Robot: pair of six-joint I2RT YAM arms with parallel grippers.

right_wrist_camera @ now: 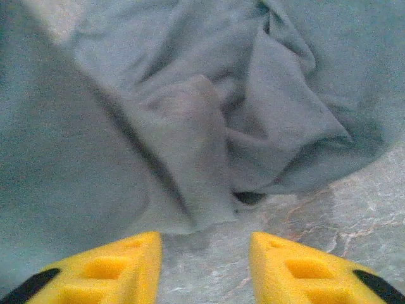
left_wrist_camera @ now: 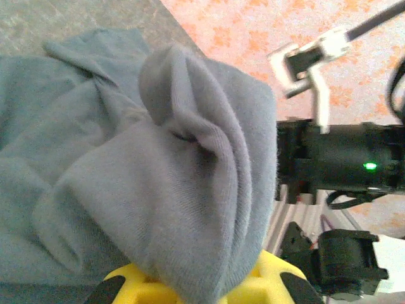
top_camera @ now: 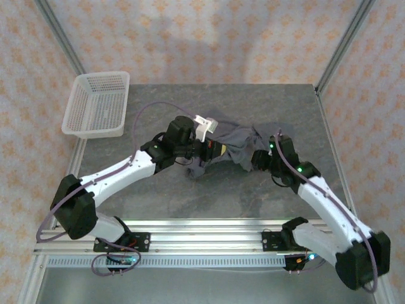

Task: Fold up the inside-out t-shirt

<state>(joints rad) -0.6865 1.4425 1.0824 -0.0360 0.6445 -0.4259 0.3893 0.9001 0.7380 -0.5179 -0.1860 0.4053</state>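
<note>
Left gripper (left_wrist_camera: 199,286) pinched on t-shirt (top_camera: 237,142) fold; right gripper (right_wrist_camera: 205,266) spread (empty), cloth just ahead, bunched crosswise between both.

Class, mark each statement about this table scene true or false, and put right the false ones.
1. The t-shirt lies neatly folded. False: it is bunched and wrinkled on the table.
2. The left hand is shut on the t-shirt. True.
3. The right hand grips cloth. False: its fingers stand apart, holding nothing.
4. The white basket stands at the table's far left corner. True.
</note>
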